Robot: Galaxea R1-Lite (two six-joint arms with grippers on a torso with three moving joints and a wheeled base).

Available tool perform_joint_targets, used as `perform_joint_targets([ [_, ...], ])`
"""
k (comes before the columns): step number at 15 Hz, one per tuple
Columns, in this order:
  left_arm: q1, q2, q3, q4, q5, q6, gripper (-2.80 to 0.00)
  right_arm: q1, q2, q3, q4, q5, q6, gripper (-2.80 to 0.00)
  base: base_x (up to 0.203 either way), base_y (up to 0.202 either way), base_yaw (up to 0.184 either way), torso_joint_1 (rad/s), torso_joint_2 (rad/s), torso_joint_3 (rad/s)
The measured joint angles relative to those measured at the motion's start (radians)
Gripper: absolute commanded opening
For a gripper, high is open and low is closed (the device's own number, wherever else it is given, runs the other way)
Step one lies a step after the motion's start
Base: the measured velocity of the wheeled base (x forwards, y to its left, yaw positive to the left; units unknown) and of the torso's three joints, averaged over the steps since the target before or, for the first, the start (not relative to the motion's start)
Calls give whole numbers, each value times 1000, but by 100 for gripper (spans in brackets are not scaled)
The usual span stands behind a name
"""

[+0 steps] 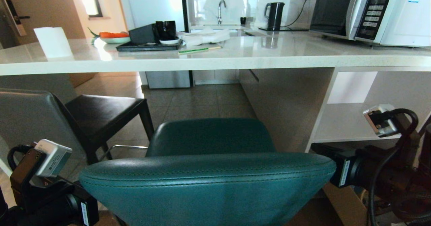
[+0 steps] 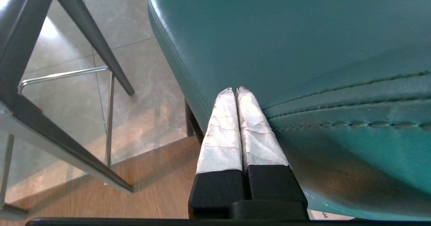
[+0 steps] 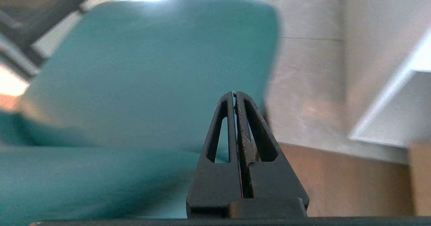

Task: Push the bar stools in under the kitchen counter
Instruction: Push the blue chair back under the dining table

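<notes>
I have both grippers closed and empty: left gripper (image 2: pixel 235 90) against the teal stool's (image 1: pixel 208 172) back, right gripper (image 3: pixel 234 93) beside it, facing the table (image 1: pixel 215 59).

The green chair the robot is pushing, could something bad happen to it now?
Maybe. Both grippers are shut, the left gripper and the right gripper, each at one side of the teal stool, so nothing is gripped; if one slips off the rounded back, the stool may twist. It could then bump the grey stool beside it. The white panel leg of the kitchen counter stands close on the other side.
</notes>
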Motion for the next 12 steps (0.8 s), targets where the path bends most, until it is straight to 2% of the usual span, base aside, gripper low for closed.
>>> perform_joint_targets([
  [4,-6,2,0,3,1,0,-280,96,34,-28,4,-10,3,-280,0,0,0,0,0,0],
  [9,-48,5,0,1,13,-3,-280,111,85,-70,-4,-3,3,-280,0,0,0,0,0,0],
  [12,-65,8,2,0,19,-3,-280,107,161,-172,-17,7,1,-280,0,0,0,0,0,0],
])
